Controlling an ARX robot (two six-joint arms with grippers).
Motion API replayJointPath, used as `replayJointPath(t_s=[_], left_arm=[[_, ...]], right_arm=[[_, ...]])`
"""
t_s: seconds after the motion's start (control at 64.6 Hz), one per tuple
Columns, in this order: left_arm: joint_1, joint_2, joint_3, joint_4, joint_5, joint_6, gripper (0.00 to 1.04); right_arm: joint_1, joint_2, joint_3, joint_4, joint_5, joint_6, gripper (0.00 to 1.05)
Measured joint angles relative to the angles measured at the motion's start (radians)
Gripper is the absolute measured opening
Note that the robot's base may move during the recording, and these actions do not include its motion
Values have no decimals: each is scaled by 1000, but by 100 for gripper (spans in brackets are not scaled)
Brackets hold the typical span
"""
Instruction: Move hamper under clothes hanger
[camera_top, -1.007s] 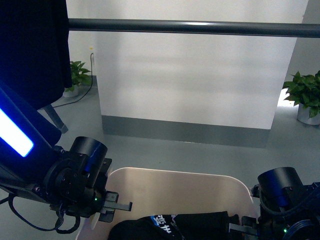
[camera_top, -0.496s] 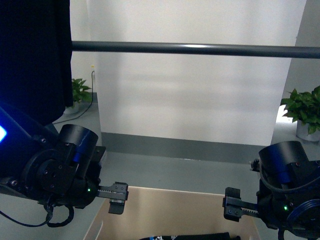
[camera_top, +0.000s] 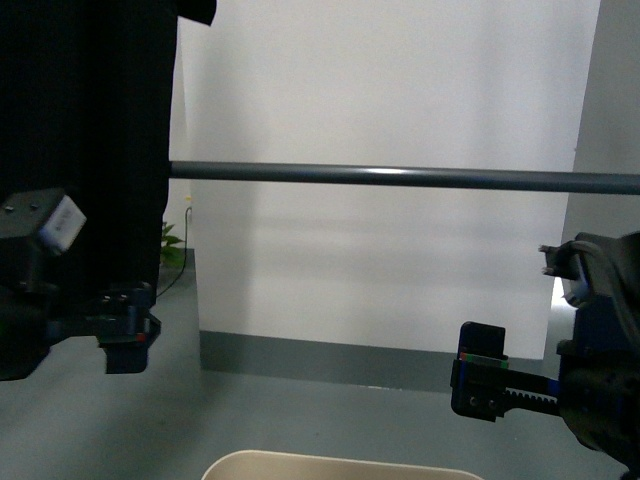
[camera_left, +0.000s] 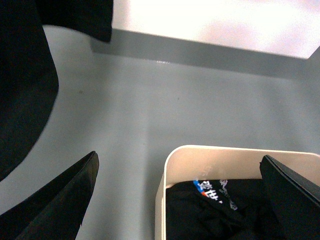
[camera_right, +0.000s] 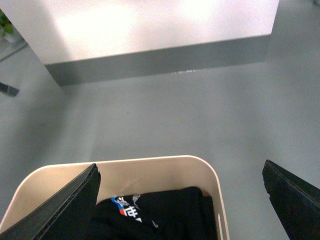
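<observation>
The beige hamper (camera_top: 340, 465) stands on the grey floor, with only its far rim showing at the bottom of the front view. It holds a black garment (camera_left: 215, 210) with blue and white print. The clothes hanger's dark grey bar (camera_top: 400, 177) runs across above the hamper, with the black T-shirt (camera_top: 80, 120) hanging at the left. My left gripper (camera_top: 122, 335) is open and empty, raised above the hamper's left corner (camera_left: 165, 170). My right gripper (camera_top: 478, 385) is open and empty above the right corner (camera_right: 210, 175). Neither gripper touches the hamper.
A white wall panel with a grey baseboard (camera_top: 330, 355) stands behind the bar. A potted plant (camera_top: 172, 245) sits on the floor at the far left. Bare grey floor (camera_right: 200, 115) lies between the hamper and the wall.
Both grippers have risen from the hamper's rim to well above it. The bar sits lower in the front view and the hamper has dropped to its bottom edge.
</observation>
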Motion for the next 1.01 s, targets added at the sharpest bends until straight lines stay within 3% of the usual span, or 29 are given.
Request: replayJointPath(t_s=[0.108, 0.217, 0.263, 0.356, 0.48, 0.712, 0.836, 1.007], left_arm=[[12, -148, -107, 15, 43, -21, 98], [0, -259, -264, 253, -100, 19, 84], [-1, -314, -347, 360, -124, 34, 73], [5, -368, -422, 397, -126, 43, 59], [54, -443, -527, 398, -77, 50, 34], [62, -553, -611, 386, -76, 50, 3], [62, -621, -657, 360, -74, 52, 4], [62, -712, -702, 312, -74, 53, 4]], right_arm=[[50, -100, -90, 77, 77, -24, 97], [98, -180, -178, 188, 159, -63, 96], [94, -198, -228, 308, 105, -133, 88], [56, -249, -321, 407, 39, -229, 73], [-16, -358, -427, 404, -15, -277, 50], [-87, -502, -525, 357, -95, -293, 18], [-126, -534, -588, 394, -127, -299, 1], [-164, -631, -633, 328, -164, -298, 2]])
